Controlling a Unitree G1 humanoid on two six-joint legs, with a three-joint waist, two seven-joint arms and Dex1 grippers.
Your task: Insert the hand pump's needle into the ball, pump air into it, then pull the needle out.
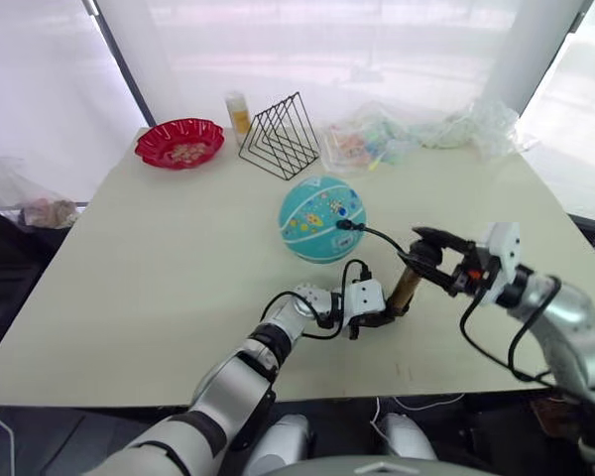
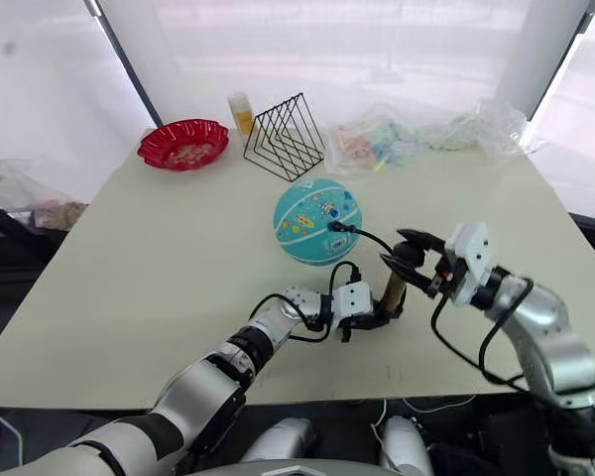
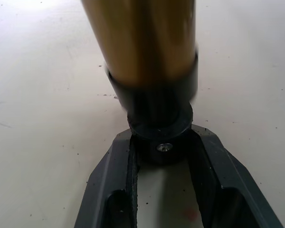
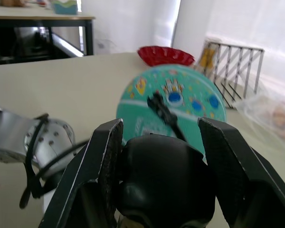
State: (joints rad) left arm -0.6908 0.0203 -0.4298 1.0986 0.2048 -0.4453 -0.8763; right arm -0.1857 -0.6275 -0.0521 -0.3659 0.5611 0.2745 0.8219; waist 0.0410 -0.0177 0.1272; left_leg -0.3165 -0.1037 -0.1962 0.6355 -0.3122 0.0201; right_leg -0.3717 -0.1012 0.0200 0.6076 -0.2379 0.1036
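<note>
Left to right on beige table [image 1: 159, 288]: left gripper [image 1: 384, 315] clamping base cap of upright brass-gold hand pump [image 1: 407, 288]; teal striped rubber ball [image 1: 322, 218] behind, needle [image 1: 343, 224] inserted; right gripper [image 1: 428, 260] closed around black round knob handle. Open tabletop toward left edge.

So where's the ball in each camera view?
Left eye: the ball sits mid-table, hose plugged into its right side.
Right eye: ball at centre, in front of the wire rack.
Left wrist: not in it.
Right wrist: ball beyond the right claw, which grips the pump handle.
Shared landmark: the red bowl behind the ball.
</note>
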